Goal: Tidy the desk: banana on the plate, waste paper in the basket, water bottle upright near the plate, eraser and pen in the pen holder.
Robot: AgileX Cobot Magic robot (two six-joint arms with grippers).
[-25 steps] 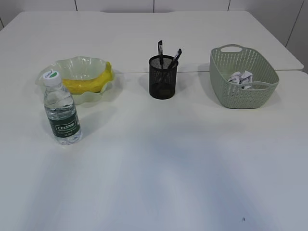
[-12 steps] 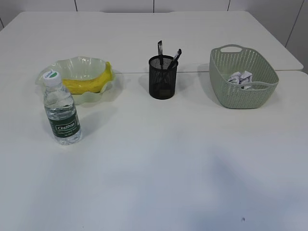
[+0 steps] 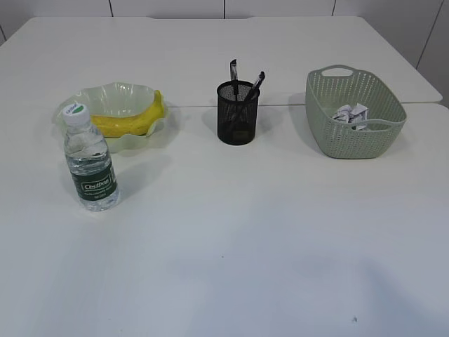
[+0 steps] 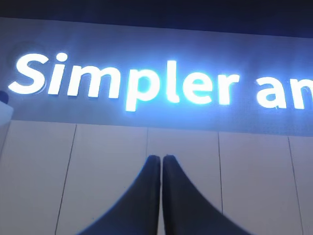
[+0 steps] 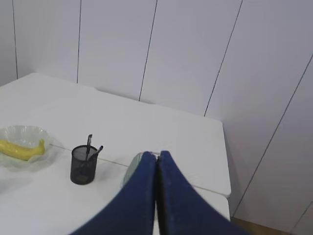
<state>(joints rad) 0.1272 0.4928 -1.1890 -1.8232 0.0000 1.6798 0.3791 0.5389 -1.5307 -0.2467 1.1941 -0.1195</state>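
Note:
A yellow banana (image 3: 126, 121) lies in the pale green plate (image 3: 118, 91) at the left. A water bottle (image 3: 89, 160) stands upright in front of the plate. A black mesh pen holder (image 3: 238, 112) with pens (image 3: 254, 84) stands in the middle. Crumpled waste paper (image 3: 351, 114) lies in the green basket (image 3: 354, 112) at the right. The eraser does not show. Neither gripper shows in the exterior view. My left gripper (image 4: 162, 159) is shut and empty, facing a wall. My right gripper (image 5: 157, 155) is shut and empty, high above the table, in front of the basket (image 5: 133, 168). The plate (image 5: 22, 144) and holder (image 5: 83, 164) show there too.
A lit sign (image 4: 146, 85) fills the wall in the left wrist view. Panelled walls (image 5: 171, 54) stand behind the table. A seam (image 3: 295, 105) runs across the white table behind the objects.
The objects have not moved. A faint shadow on the front of the table has shrunk.

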